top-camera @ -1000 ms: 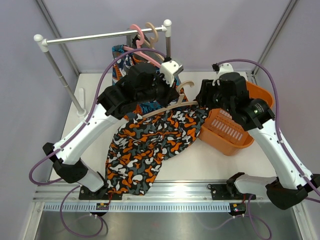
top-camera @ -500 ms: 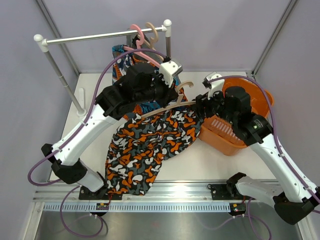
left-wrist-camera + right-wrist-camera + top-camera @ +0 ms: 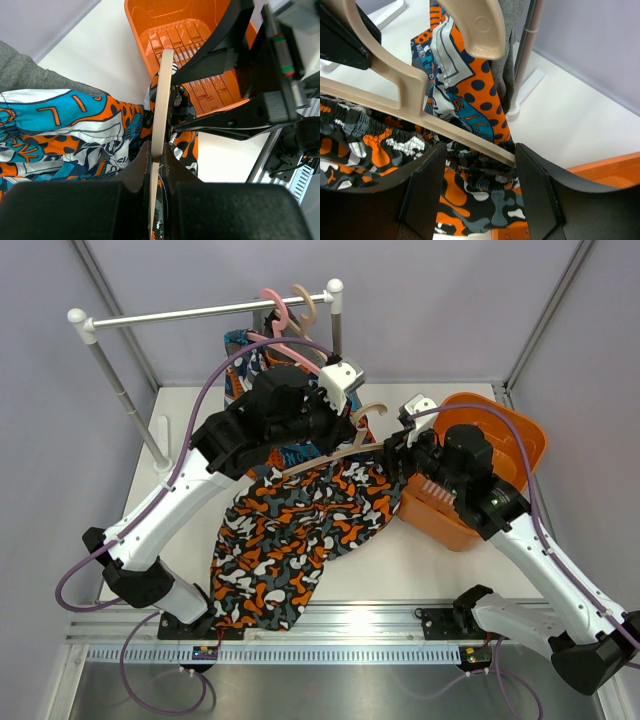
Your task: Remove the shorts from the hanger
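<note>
The camouflage shorts (image 3: 300,530) hang by their waistband from a beige hanger (image 3: 345,452) held low over the table, the cloth trailing to the near edge. My left gripper (image 3: 157,160) is shut on the hanger's bar (image 3: 162,95). My right gripper (image 3: 480,175) is open and straddles the hanger's right end (image 3: 470,142) and the bunched camouflage waistband (image 3: 485,172); in the top view this right gripper (image 3: 392,452) sits at the hanger's tip. The blue-orange patterned shorts (image 3: 60,130) and the grey shorts (image 3: 512,30) hang behind.
An orange basket (image 3: 500,455) stands at the right, just behind my right arm. A clothes rail (image 3: 200,313) on white posts crosses the back, carrying pink and tan hangers (image 3: 285,310). Its post (image 3: 527,45) stands close beyond the shorts.
My right gripper has turned and shifted slightly left at the hanger's right end, and its jaws have widened. The left gripper has kept its hold on the hanger, nearly still.
</note>
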